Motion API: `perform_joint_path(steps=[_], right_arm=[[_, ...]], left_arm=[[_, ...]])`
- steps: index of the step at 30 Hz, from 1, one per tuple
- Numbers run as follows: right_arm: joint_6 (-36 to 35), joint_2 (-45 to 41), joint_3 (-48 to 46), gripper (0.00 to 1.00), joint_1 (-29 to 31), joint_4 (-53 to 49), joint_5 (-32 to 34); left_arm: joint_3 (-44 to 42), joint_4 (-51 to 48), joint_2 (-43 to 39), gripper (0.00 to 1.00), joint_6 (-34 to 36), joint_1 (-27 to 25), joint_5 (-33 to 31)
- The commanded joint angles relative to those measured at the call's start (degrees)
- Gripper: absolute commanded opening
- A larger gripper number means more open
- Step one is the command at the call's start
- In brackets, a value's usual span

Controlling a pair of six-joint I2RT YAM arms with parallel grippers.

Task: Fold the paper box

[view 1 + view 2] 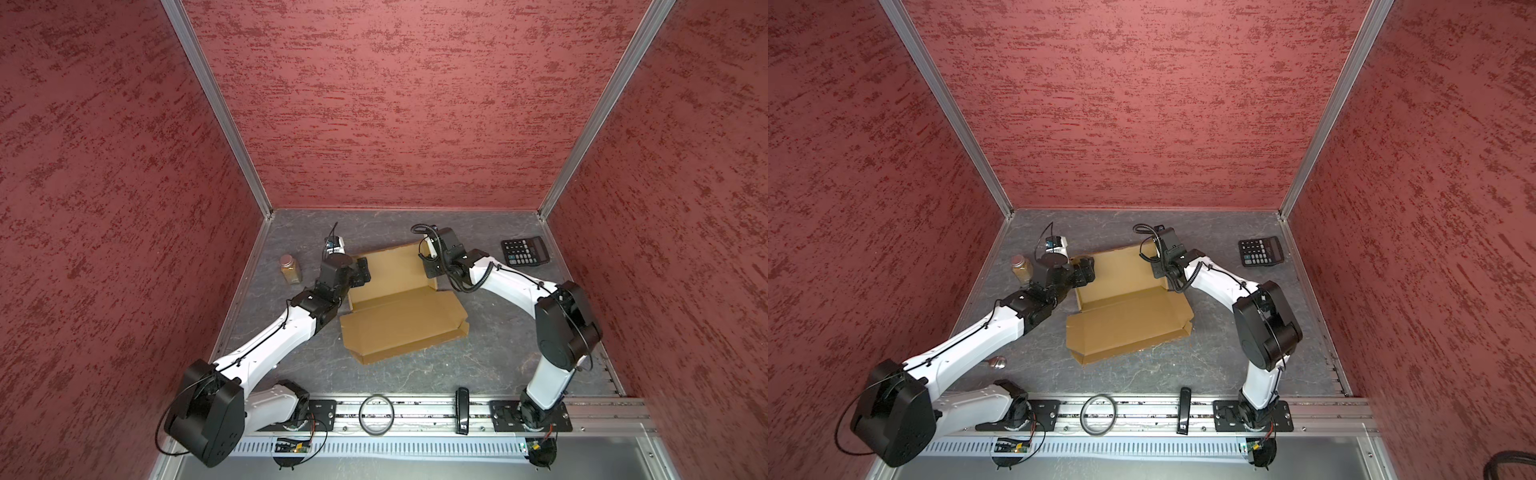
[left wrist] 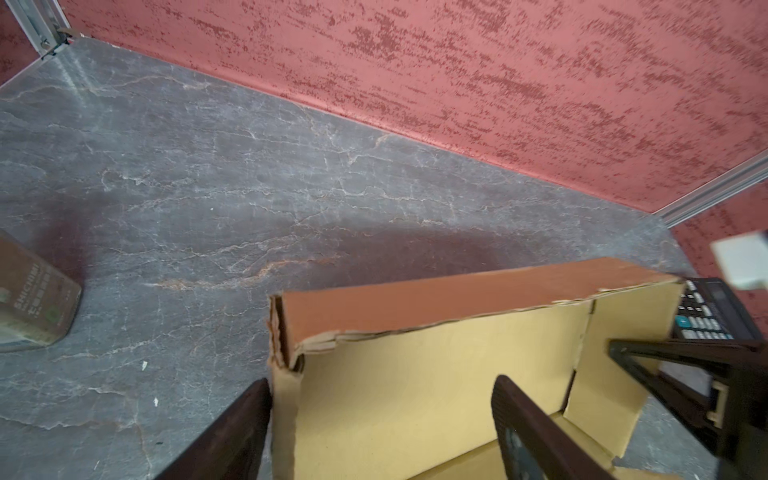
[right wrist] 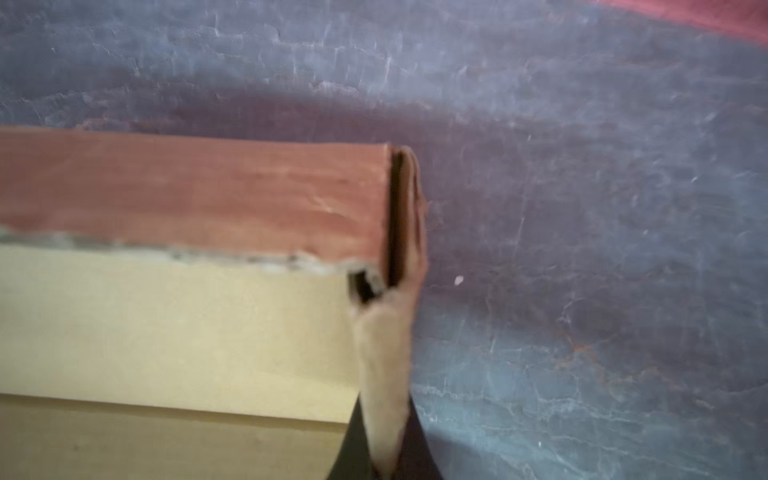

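Note:
The paper box (image 1: 399,320) (image 1: 1125,328) is brown cardboard in the middle of the table, with its lid panel flat toward the front and its tray walls raised. My left gripper (image 1: 362,270) (image 1: 1087,270) (image 2: 382,384) is open at the box's left end, one finger outside the side wall and one over the floor inside. My right gripper (image 1: 430,266) (image 1: 1158,266) (image 3: 384,415) is shut on the right side wall of the box (image 3: 166,324), pinching that flap near the far corner. The far wall (image 2: 457,299) stands upright with a ragged top edge.
A spice jar (image 1: 291,269) (image 2: 33,299) stands left of the box, close to the left arm. A black calculator (image 1: 524,251) (image 2: 706,311) lies at the back right. A ring (image 1: 376,414) and a black stick-like item (image 1: 462,409) rest on the front rail. Red walls enclose three sides.

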Motion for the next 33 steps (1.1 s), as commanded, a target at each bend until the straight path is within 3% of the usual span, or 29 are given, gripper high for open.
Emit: perform_joint_path(steps=[1,7,23,33], right_arm=[[1.8,2.1,4.5,0.00,-0.5,-10.8,-2.4],[3.8,5.3,8.9,0.00,-1.3,-18.3,-4.0],[7.0,10.4,11.5,0.00,-3.3,-22.7,-8.3],[7.8,13.9,15.3,0.09,-4.3,-23.4,-9.7]], left_arm=[[1.6,-2.5,-2.9,0.84,1.8,1.2,3.6],[1.4,-5.5,-7.7,0.84,2.4,3.2,5.2],[-1.9,-9.1,-14.9,0.85,1.6,8.5,7.6],[-2.7,-9.3,-14.9,0.85,1.5,11.7,10.7]])
